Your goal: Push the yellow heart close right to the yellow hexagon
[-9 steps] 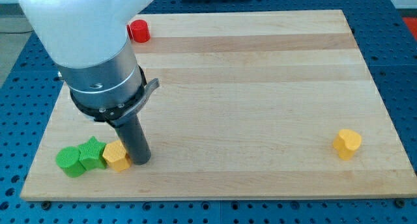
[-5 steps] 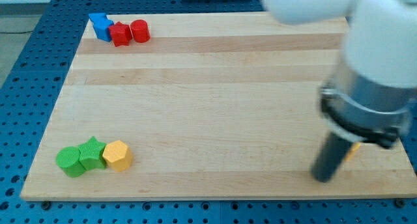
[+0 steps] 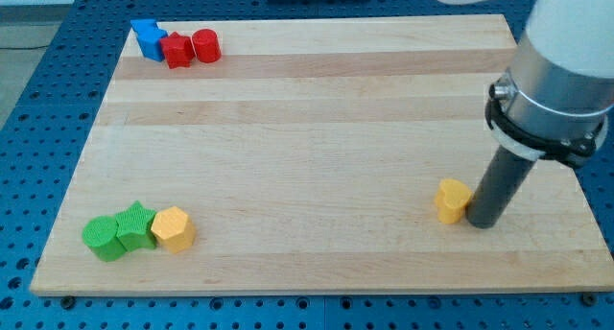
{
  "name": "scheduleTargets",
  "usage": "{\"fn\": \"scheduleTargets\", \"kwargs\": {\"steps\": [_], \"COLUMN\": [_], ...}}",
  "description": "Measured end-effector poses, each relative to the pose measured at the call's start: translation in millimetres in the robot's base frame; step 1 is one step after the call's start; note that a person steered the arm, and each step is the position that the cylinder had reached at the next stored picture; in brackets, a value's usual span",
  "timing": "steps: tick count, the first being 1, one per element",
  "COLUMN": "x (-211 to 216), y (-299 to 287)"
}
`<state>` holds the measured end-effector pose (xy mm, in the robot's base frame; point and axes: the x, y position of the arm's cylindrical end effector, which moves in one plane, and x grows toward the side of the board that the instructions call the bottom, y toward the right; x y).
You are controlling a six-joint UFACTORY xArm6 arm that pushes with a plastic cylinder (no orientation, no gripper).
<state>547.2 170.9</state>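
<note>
1. My tip (image 3: pixel 483 223) stands at the right side of the yellow heart (image 3: pixel 452 200), touching it or very nearly. There are no fingers on this rod, so nothing is held; it can only push.
2. The heart lies at the lower right of the board (image 3: pixel 317 129). The yellow hexagon (image 3: pixel 174 228) is far away at the lower left, with a green star (image 3: pixel 136 225) and another green block (image 3: pixel 101 238) on its left.
3. Risk: the heart is rounded, so a push off its middle may turn it and let it slip past the tip.
4. Risk: the path runs near the bottom edge; a downward drift may bring the heart to it.
5. Risk: too long a push would knock the hexagon.
6. Between heart and hexagon no block lies. Two blue blocks (image 3: pixel 147 37) and two red blocks (image 3: pixel 191 48) are far off at the top left.
</note>
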Motion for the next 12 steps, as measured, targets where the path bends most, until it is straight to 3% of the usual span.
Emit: {"fn": "scheduleTargets", "kwargs": {"steps": [1, 4, 6, 9, 12], "x": [-19.4, -38.3, -24.5, 6.4, 13.2], "y": [-2.7, -95.6, -170.4, -182.6, -252.3]}}
